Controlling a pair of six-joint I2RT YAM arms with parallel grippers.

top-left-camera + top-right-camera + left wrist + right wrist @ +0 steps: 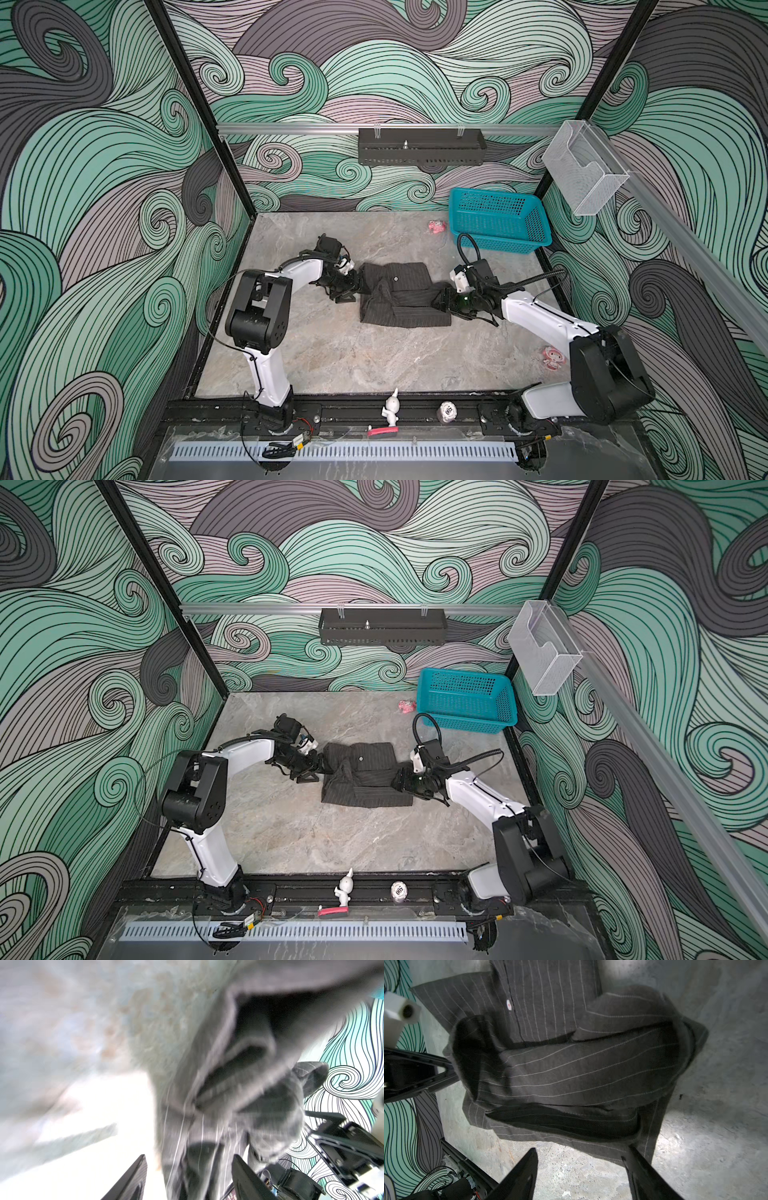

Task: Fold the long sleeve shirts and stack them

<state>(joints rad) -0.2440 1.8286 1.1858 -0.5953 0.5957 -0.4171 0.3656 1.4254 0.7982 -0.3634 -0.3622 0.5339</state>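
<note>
Now | left tool (188, 1156): jaws apart, shirt (405, 291) cloth between | right tool (582, 1148): apart at shirt hem

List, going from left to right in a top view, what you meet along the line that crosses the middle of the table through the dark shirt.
left claw → pinstriped shirt → right claw

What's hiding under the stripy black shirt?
The grey table shows all around the folded shirt, so the shirt rests on that. Its stacked layers cover everything beneath, so anything small hidden there cannot be seen.
</note>
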